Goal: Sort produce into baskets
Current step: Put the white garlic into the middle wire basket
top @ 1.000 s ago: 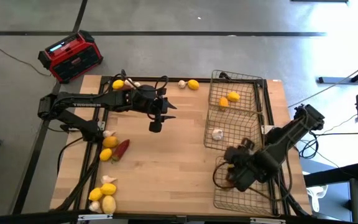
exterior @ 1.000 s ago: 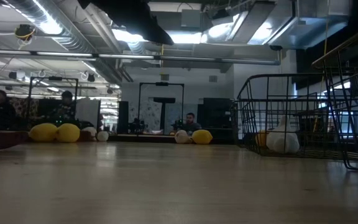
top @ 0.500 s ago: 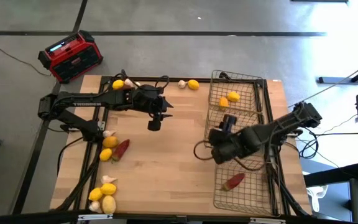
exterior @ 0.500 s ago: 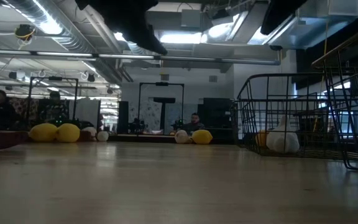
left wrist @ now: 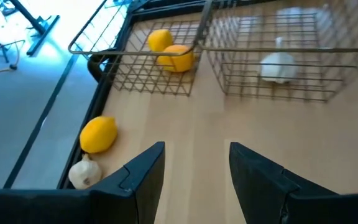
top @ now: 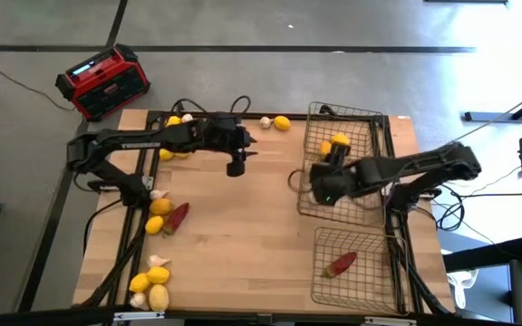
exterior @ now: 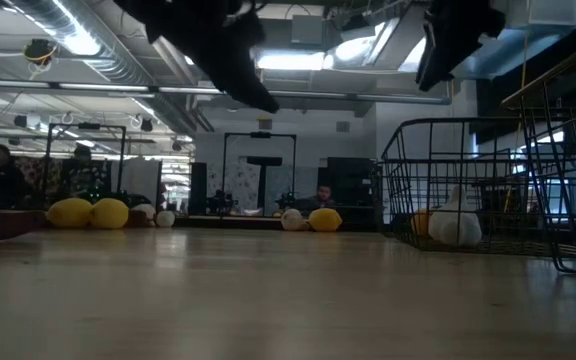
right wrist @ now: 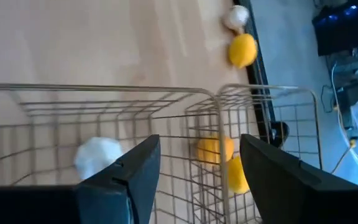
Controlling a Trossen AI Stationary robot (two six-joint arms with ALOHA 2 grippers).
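My left gripper (top: 236,166) hangs open over bare table near the far edge, its fingers (left wrist: 148,165) empty. A lemon (left wrist: 98,134) and a garlic bulb (left wrist: 84,173) lie ahead of it at the far edge. My right gripper (top: 320,186) is open and empty above the middle basket (top: 356,195), where a garlic bulb (right wrist: 98,155) rests on the mesh floor. The far basket (top: 352,122) holds a lemon and an orange. A chili pepper (top: 341,263) lies in the near basket (top: 370,281). More lemons, garlic and a chili (top: 178,215) lie along the table's left side.
A red-and-black radio (top: 102,81) stands on the floor beyond the far left corner. Black frame rails (top: 143,195) run along the table's left side among loose produce (top: 157,276). Bare wood (top: 243,235) lies between the arms. People sit in the room behind.
My right gripper has swung from over the near basket toward the far edge, rolling as it went, and now hangs over the middle basket. The chili it had been covering now shows on the near basket's floor. My left gripper has moved toward the far edge and slightly right.
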